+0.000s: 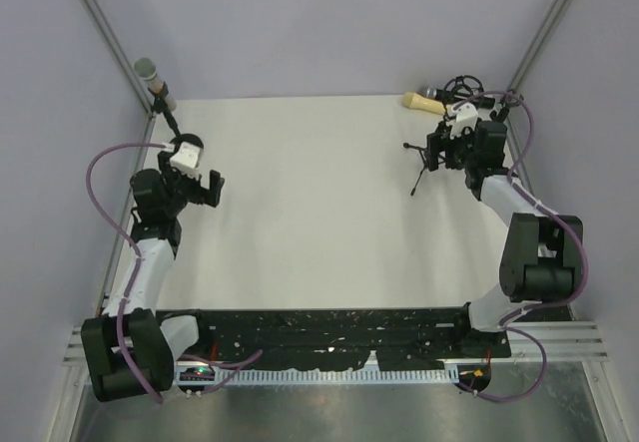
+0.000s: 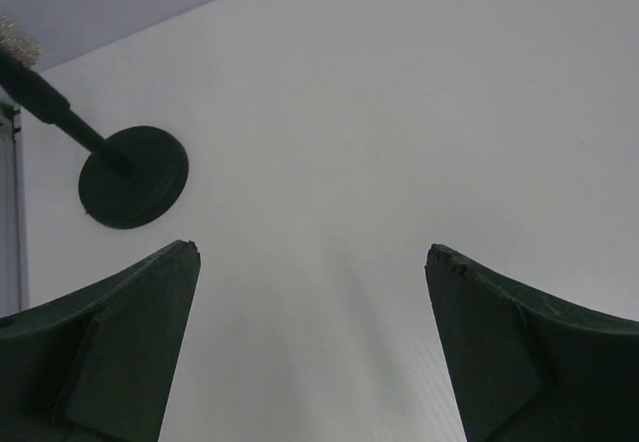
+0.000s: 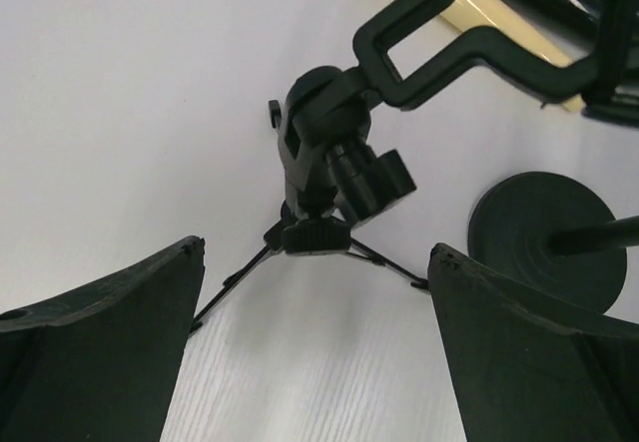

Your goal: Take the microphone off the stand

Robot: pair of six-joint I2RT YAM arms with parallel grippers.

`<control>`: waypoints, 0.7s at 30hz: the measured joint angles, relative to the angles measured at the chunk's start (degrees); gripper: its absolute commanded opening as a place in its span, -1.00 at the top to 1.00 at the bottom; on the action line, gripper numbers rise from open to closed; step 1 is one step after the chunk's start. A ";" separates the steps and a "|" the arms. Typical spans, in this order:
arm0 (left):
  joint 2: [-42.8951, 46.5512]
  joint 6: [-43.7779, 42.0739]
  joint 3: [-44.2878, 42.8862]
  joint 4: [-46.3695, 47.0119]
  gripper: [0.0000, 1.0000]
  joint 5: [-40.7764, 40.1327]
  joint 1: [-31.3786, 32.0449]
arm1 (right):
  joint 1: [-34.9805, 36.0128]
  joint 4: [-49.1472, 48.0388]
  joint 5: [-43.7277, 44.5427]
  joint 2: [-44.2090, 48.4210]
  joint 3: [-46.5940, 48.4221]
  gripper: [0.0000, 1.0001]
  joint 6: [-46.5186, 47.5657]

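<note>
Cream-bodied microphone [image 1: 424,104] lay flat on the white tabletop [image 1: 319,222] in the upper right of the overhead view, out of its holder. Its long axis ran roughly left to right across the frame, dipping slightly toward the right; which end carried the head could not be made out. In the right wrist view the cream-bodied microphone [image 3: 494,25] crossed the top of the frame on a diagonal, partly behind the empty U-shaped clip of the small black tripod stand [image 3: 324,178]. That stand [image 1: 429,158] stood upright on spread legs just below the microphone in the overhead view, apart from it. A round black base [image 3: 544,237] with a thin rod sat at the right edge of the right wrist view. The right arm rose from the lower right corner, folded at the elbow and reached up the frame, with the right gripper [image 1: 464,153] [image 3: 318,247] over the tripod stand, fingers spread wide and grasping nothing. The left arm climbed the left side of the frame, bent, with the left gripper [image 1: 200,188] [image 2: 312,252] angled toward the table, fingers likewise released and bare. At the upper left a grey-headed microphone [image 1: 148,71] leaned in a black round-based stand [image 2: 133,177].
</note>
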State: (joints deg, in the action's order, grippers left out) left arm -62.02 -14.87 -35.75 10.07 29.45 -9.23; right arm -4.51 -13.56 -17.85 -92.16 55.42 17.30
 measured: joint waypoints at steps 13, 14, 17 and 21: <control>-18.29 13.79 1.07 27.76 -0.99 -9.09 -6.58 | -0.20 25.75 -10.99 22.82 1.14 -0.91 -4.15; -20.61 14.75 0.42 29.68 -0.99 -9.40 -6.67 | -0.20 27.54 -11.89 24.30 1.40 -0.91 -4.13; -25.94 17.27 -2.51 33.94 -0.99 -9.97 -6.75 | -0.20 33.31 -14.36 28.52 2.51 -0.90 -4.04; -30.10 20.15 -6.80 38.49 -0.99 -10.86 -6.78 | -0.20 38.34 -17.16 33.57 3.89 -0.91 -4.22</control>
State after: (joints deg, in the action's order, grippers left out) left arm -92.12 5.28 -42.54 48.56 18.59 -16.01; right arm -4.71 24.77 -35.00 -58.59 59.31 13.08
